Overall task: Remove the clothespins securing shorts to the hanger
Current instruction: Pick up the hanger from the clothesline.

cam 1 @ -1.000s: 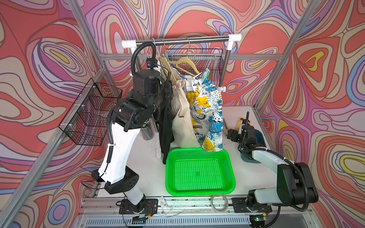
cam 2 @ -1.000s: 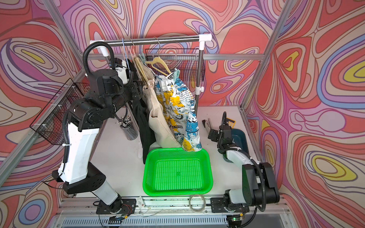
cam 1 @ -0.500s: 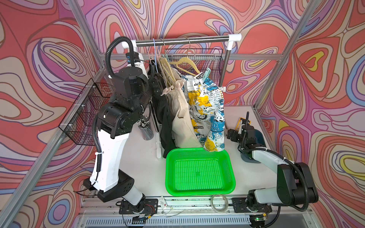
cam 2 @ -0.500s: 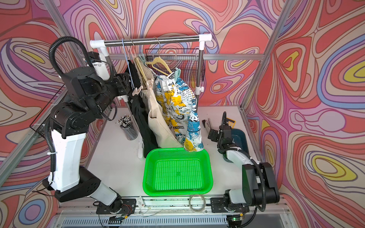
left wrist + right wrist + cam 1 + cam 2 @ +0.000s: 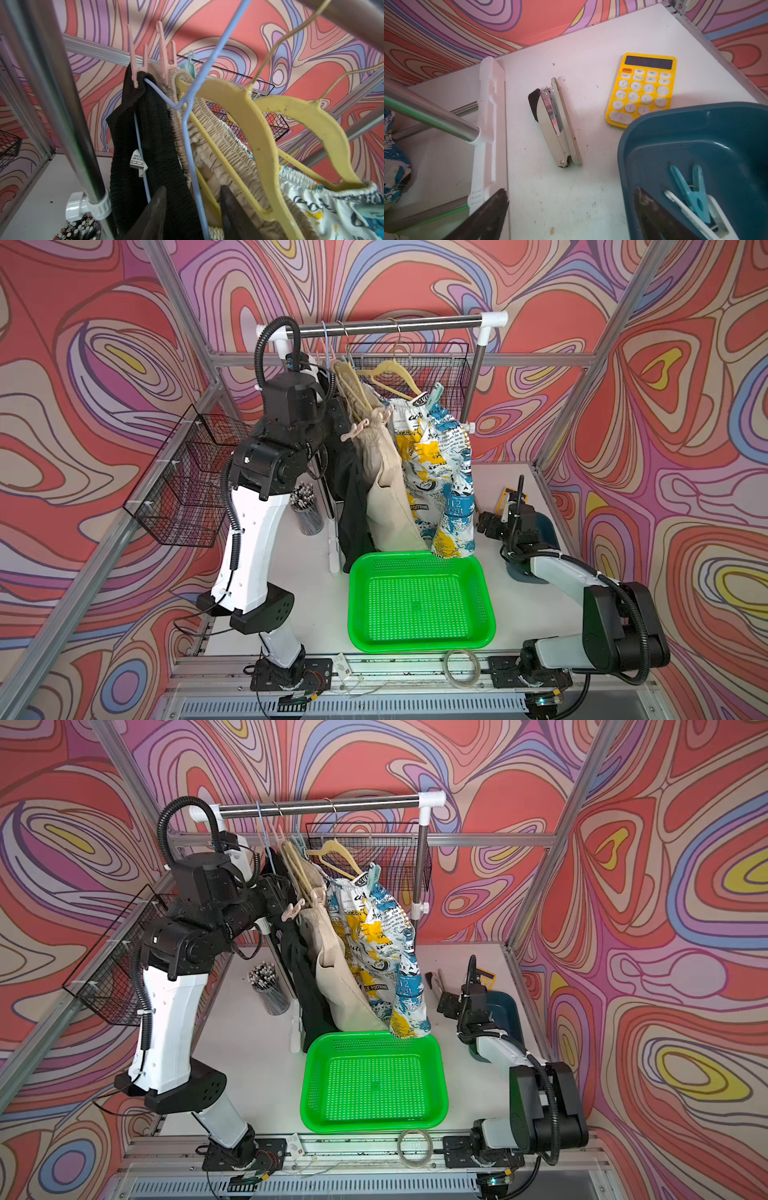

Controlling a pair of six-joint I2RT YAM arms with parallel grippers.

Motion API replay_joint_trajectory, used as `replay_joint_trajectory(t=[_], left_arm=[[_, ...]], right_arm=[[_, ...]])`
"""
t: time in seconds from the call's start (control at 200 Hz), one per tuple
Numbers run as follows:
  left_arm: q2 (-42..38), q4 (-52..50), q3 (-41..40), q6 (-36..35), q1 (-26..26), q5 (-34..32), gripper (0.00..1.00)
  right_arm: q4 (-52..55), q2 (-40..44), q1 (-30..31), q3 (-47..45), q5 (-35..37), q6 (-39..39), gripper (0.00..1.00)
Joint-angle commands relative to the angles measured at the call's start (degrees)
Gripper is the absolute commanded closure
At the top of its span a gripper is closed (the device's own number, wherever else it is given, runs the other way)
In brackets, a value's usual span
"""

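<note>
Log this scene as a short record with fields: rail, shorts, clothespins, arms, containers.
rail: metal rail, shorts hung along it
shorts: black shorts, beige shorts, printed shorts, side by side
pins on: pink clothespin on black waistband; second pink clothespin at beige waistband; mint clothespin on printed shorts
pins off: teal clothespin and white clothespin in the blue bin
left gripper: jaws apart around the blue hanger
right gripper: jaws wide apart, above the bin's edge
green tray: under the shorts' hems
</note>
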State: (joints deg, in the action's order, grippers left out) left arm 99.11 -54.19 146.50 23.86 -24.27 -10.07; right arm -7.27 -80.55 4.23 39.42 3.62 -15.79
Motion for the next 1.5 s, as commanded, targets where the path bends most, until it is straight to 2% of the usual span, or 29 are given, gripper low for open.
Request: replay_joint_trajectory(t=[0.0,0.16,0.285,0.426,0.471,0.611,0.937,1.497], left_arm=[[-0.09,2.04,-0.11,1.96,0.45,2.82,0.56],[0.23,3.18,-1.73,1.69,0.55,0.5,0.63],[-0.69,7.14,-5.25,2.62,1.52,1.87,0.68],[0.14,8.13,-5.06,2.72,2.19,2.24,0.7],[0.29,8.47,-5.32,2.68,2.32,2.49,0.75],[-0.85,10.65,-7.42,3.06,2.61,3.56,1.0],[-8.67,17.71,-13.33,1.79,2.6,6.79,1.0],[-13.24,17.19,-8.87,2.69,2.62,10.34,1.0]], right_arm=[[-0.91,-0.07,0.1,-0.68,0.05,-0.33,0.02],[-0.91,0.04,0.15,-0.83,0.07,-0.38,0.02],[-0.91,0.14,0.1,-0.99,0.07,-0.38,0.02],[-0.99,0.46,0.14,-1.18,0.16,-0.38,0.02],[-0.99,0.48,0.16,-1.25,0.16,-0.47,0.02],[-0.99,0.51,0.16,-1.27,0.23,-0.47,0.02],[-0.83,0.05,0.14,-0.92,0.25,-0.51,0.02],[-0.64,0.05,0.12,-0.79,0.34,-0.37,0.02]])
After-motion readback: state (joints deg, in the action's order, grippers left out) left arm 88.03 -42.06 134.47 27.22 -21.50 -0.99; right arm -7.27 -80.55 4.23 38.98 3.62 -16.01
